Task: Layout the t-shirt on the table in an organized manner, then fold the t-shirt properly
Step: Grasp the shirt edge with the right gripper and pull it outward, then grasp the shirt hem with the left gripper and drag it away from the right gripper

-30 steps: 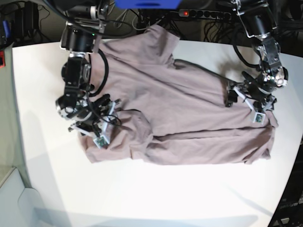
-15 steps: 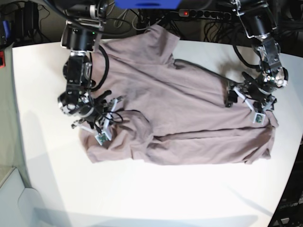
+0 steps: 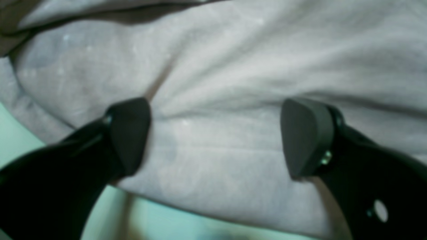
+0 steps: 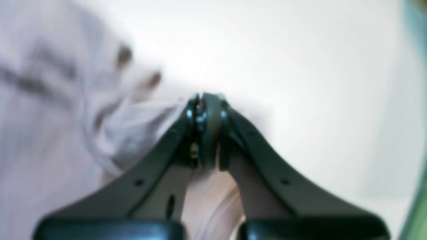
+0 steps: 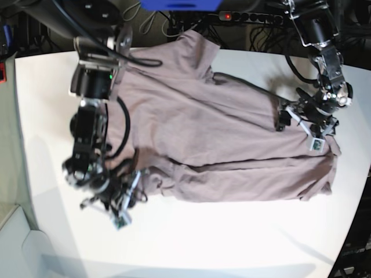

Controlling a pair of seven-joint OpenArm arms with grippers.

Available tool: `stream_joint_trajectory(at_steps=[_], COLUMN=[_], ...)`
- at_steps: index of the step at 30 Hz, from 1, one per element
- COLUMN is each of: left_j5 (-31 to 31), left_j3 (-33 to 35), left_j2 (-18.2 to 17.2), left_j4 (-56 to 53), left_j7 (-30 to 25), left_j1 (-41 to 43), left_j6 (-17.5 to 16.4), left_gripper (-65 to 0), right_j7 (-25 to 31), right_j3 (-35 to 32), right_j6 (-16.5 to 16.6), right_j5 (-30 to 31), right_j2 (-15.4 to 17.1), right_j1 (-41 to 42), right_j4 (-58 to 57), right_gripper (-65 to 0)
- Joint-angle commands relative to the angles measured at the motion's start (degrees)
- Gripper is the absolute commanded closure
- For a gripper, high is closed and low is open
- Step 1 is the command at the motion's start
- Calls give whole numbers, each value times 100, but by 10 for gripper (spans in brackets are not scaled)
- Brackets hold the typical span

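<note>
Base view shows the soft, wrinkly dusty-pink cotton t-shirt [image 5: 226, 145] spread across the big smooth white table [image 5: 191, 243]. At the near left, the right gripper [image 5: 119, 211] pinches a corner of the cloth tight. At the far right, the left gripper [image 5: 301, 124] sits on the shirt, fingers [image 3: 128, 133] wide apart.

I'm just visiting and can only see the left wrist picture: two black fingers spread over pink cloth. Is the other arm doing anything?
Observer: Yes. The right gripper is shut and seems to pinch an edge of the t-shirt.
Operator: Is the shirt lying flat?
Observer: Mostly. It is spread, wrinkled, across the white table.
Operator: All of it on the table?
Observer: No, one sleeve reaches past the far edge.
</note>
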Motion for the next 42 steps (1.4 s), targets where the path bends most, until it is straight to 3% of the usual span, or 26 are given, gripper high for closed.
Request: stream_joint_trajectory(at_steps=[1,5,11,16,20,24,27,32,39,42], left_j5=[290,290,290,290,290,290,290,290,290,290], left_j3=[6,-3,-3,15,24,24,24,-11,-3,-20], left_j2=[37,55,64,64,64,64,64,64,64,37], left_j4=[-60,-52,1,344,405,405,414,792,1944,2427], left_j7=[580,589,589,589,589,589,589,589,1142,1433], left_j1=[112,130,244,394,420,403,394,403,253,95], left_j6=[49,49,49,49,49,49,49,49,49,49], left_gripper=[-602,-602,-601,-601,-601,-601,-602,-602,-603,-603], right_j7=[155,533,2107,3144,3346,3346,3294,2406,1650,1377], right_j3=[-25,-8,-17,1,-25,1,10,19,-17,-25], right_j6=[-21,-21,-34,-807,-1150,-1159,-1150,-1115,-95,-21], right_j5=[57,57,57,57,57,57,57,66,66,66], right_j2=[-19,-28,7,200,297,323,411,394,-151,-327], right_j1=[410,1342,2590,3399,3513,3364,3012,1746,-566,-1445], right_j4=[-65,-1067,-3432,-5252,-5569,-5569,-5191,-3239,93,1034], right_gripper=[0,0,0,-2,-165,-356,-387,-387,-387,-387])
